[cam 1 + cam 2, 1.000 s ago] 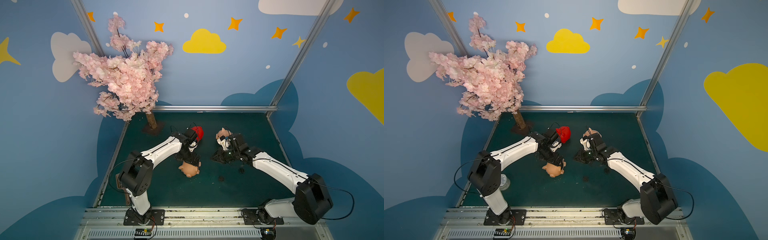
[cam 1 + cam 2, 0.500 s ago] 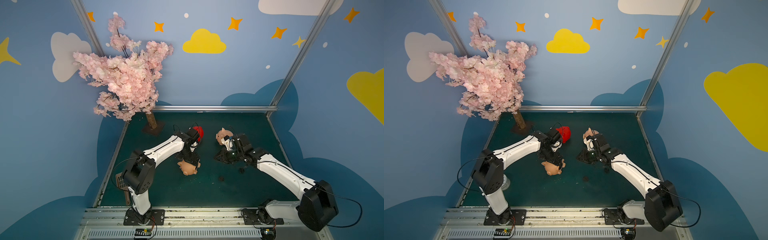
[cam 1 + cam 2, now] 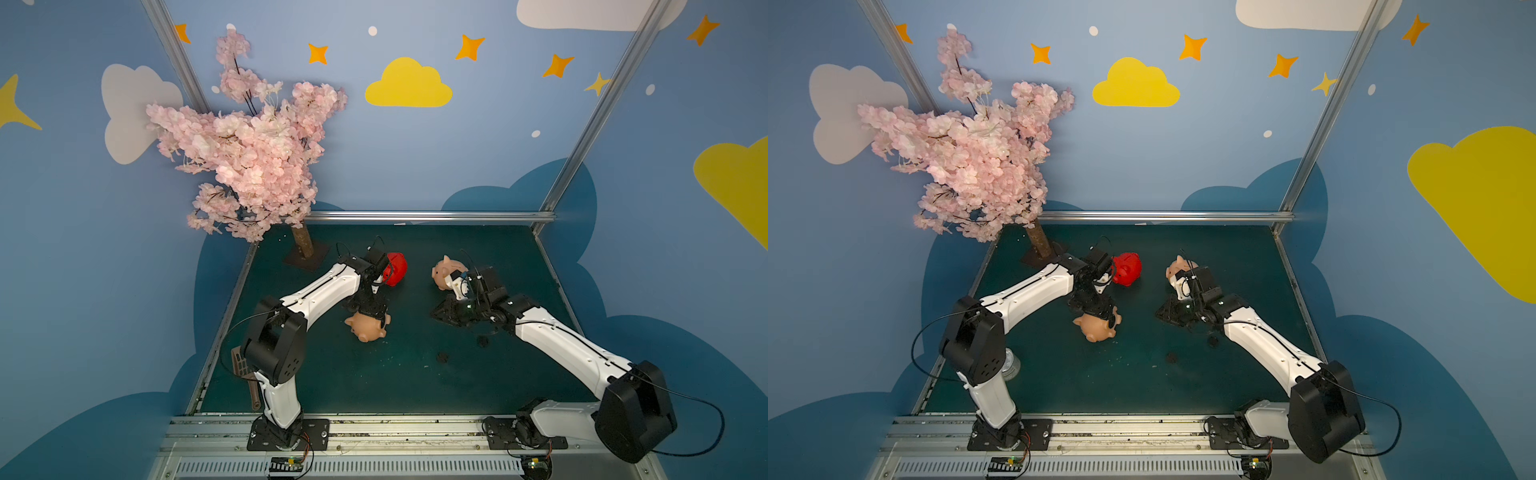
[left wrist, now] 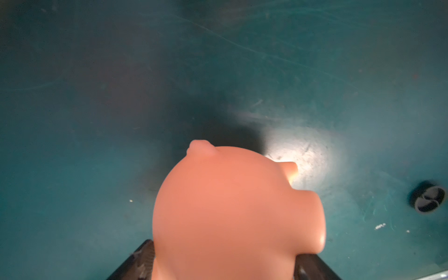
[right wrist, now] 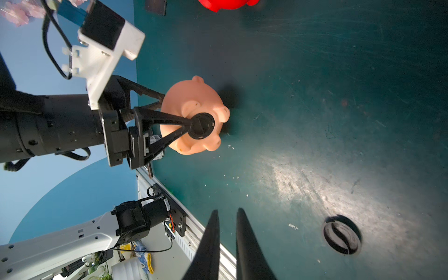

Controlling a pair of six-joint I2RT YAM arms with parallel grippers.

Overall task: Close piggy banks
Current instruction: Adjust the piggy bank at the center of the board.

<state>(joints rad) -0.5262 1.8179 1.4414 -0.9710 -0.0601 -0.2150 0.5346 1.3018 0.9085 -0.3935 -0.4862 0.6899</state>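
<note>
A peach piggy bank [image 3: 368, 328] [image 3: 1096, 328] lies on its side mid-mat. My left gripper [image 3: 372, 313] [image 4: 228, 264] [image 5: 178, 109] is shut on it, one finger on its back and one across its belly. A black plug [image 5: 201, 126] sits in its belly hole. The red piggy bank [image 3: 395, 269] [image 3: 1127, 269] stands behind the left wrist. A second peach piggy bank [image 3: 446, 272] [image 3: 1179, 268] stands behind my right wrist. My right gripper [image 3: 436, 311] [image 5: 227, 211] hovers low, shut to a narrow slit, holding nothing.
Two loose dark plugs [image 3: 442, 357] [image 3: 483, 341] lie on the green mat in front of the right arm; one plug [image 5: 341, 235] shows beside the right fingers. A blossom tree [image 3: 249, 158] stands on its base [image 3: 305, 253] at the back left. Metal rails edge the mat.
My left gripper's fingers have narrowed around the middle peach piggy bank, which shifted slightly back and left with them. The right arm has barely moved.
</note>
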